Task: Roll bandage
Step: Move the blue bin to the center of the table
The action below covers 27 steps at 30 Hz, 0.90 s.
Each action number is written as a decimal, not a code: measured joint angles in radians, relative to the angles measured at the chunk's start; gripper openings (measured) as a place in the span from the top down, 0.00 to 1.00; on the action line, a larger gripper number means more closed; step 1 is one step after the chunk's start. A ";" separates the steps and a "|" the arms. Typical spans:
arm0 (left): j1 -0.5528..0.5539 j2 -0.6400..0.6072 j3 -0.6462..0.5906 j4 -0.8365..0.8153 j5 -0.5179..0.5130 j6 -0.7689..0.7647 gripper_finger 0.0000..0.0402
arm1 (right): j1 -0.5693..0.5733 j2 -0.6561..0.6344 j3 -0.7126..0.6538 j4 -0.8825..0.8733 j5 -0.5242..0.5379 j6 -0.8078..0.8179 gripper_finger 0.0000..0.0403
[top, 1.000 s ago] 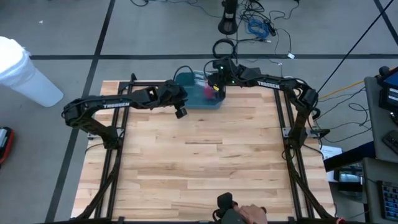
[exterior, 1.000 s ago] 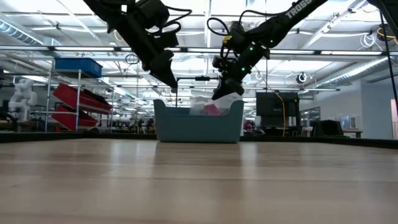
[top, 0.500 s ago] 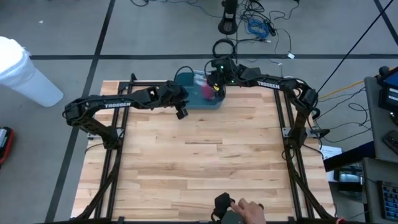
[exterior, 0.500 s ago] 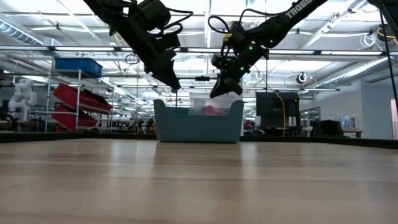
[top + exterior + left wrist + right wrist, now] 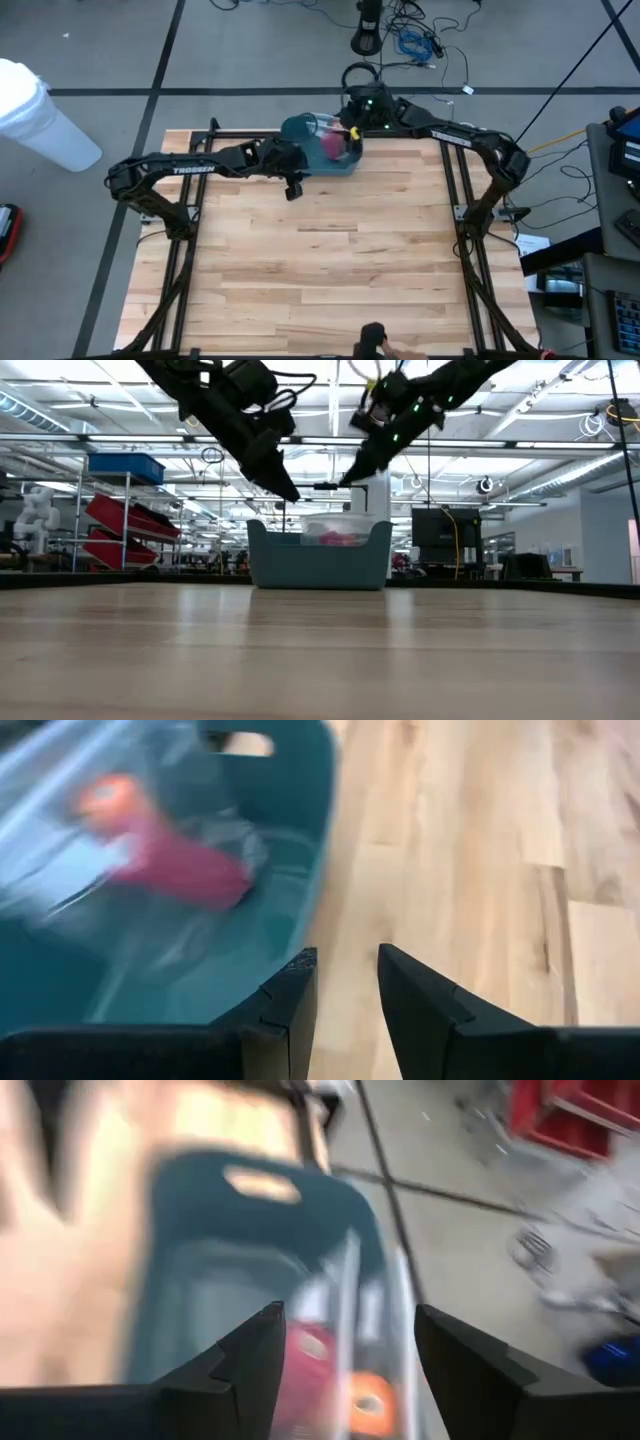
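The right claw (image 5: 345,1370) hangs released and empty above the teal bin (image 5: 300,128) at the bench's far edge, where the pink bandage (image 5: 333,145) lies, while the left claw (image 5: 345,995), parted and empty beside the bin, risks clipping its wall if it swings in

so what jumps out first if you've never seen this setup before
The teal bin at the table's far edge draws the eye, with a pink item inside it under something clear. Both dark arms crowd around it: the right gripper hangs open above the bin, and the left gripper hovers open just off the bin's near left corner. The rest of the wooden table is bare planks.
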 joint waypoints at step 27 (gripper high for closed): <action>-0.040 0.264 0.059 0.206 -0.234 0.354 0.72 | 0.108 -0.324 0.000 -0.574 -0.117 0.205 0.60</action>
